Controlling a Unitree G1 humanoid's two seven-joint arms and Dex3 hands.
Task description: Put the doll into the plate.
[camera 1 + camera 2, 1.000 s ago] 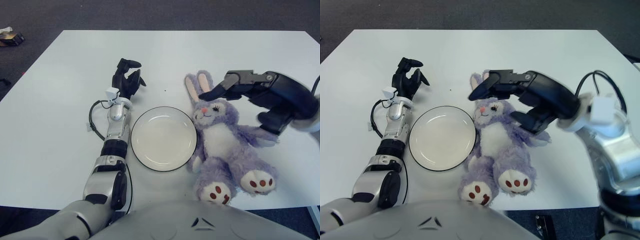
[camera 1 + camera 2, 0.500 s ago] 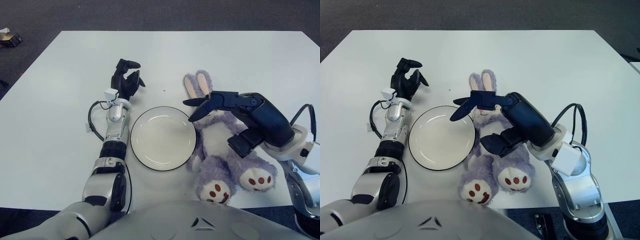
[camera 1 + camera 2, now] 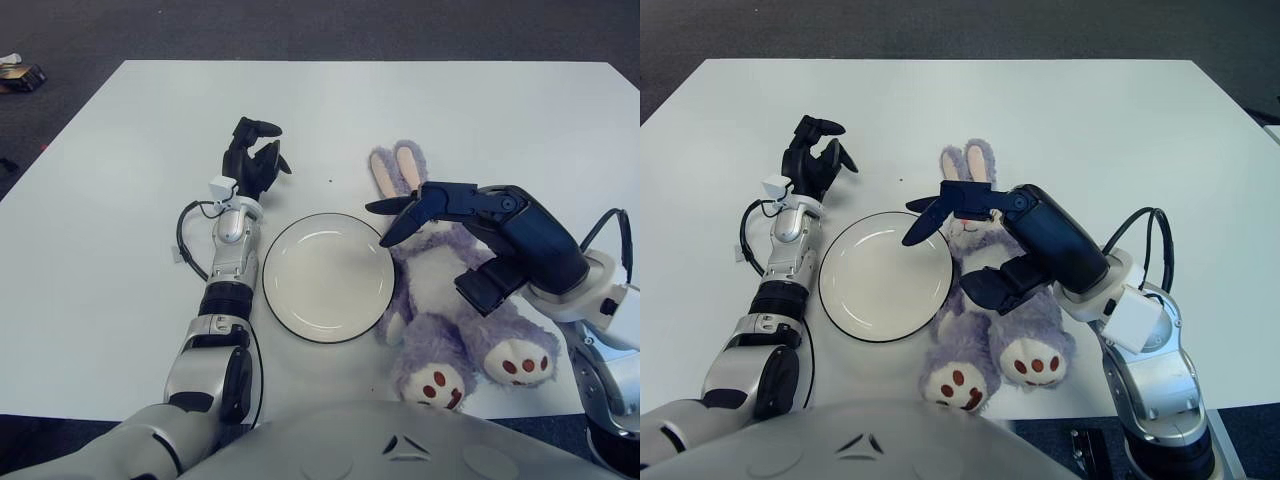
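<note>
Beside the plate [image 3: 326, 277], doll [image 3: 445, 320] under open right robot hand [image 3: 985, 245]

The tabletop [image 3: 480, 100] is left bare along its far edge and toward both far corners, so wide passage is offered there. Its middle is taken up by the plate [image 3: 327, 276], with the doll [image 3: 445, 300] lying just beside it toward the right edge. The doll's head and chest are covered from above by the right hand [image 3: 985, 245]. Between plate and left edge, room is narrowed by the left hand [image 3: 252, 160] and its forearm.
</note>
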